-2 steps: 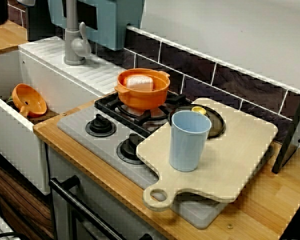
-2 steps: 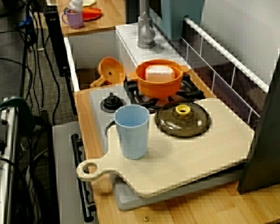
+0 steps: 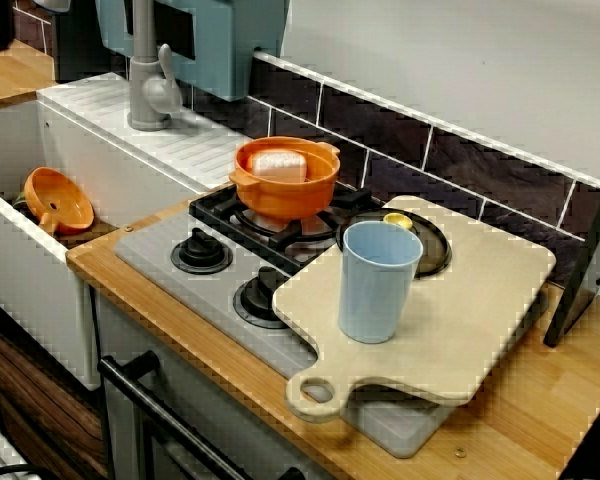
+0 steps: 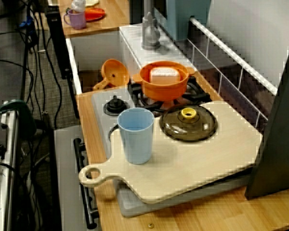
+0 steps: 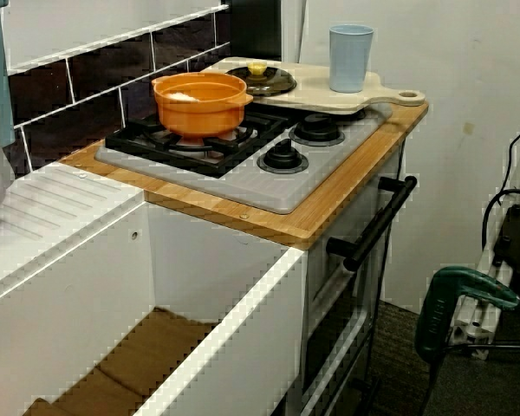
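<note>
no change around blue cup [image 3: 378, 282]
</note>
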Robot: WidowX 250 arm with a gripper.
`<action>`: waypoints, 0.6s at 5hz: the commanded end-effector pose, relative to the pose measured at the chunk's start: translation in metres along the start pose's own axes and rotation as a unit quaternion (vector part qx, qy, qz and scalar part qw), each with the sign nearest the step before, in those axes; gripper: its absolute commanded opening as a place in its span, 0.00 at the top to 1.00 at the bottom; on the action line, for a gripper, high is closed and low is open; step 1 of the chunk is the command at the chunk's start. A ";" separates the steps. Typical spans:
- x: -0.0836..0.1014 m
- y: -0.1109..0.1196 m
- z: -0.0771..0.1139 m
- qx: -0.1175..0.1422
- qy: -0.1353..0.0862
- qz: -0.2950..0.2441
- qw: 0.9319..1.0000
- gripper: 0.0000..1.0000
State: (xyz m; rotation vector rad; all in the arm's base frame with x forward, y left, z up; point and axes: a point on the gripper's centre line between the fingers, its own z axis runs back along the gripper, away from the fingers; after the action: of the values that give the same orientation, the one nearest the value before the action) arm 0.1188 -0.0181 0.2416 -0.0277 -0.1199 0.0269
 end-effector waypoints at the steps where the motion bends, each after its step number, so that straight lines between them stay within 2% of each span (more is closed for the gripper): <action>1: 0.045 -0.021 -0.034 0.045 -0.025 0.012 0.999 0.00; 2: 0.072 -0.032 -0.054 0.062 -0.044 0.015 0.997 0.00; 3: 0.103 -0.041 -0.075 0.072 -0.047 0.011 0.996 0.00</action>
State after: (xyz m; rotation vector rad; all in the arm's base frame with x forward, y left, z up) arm 0.2248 -0.0570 0.1703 0.1361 -0.1693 0.0549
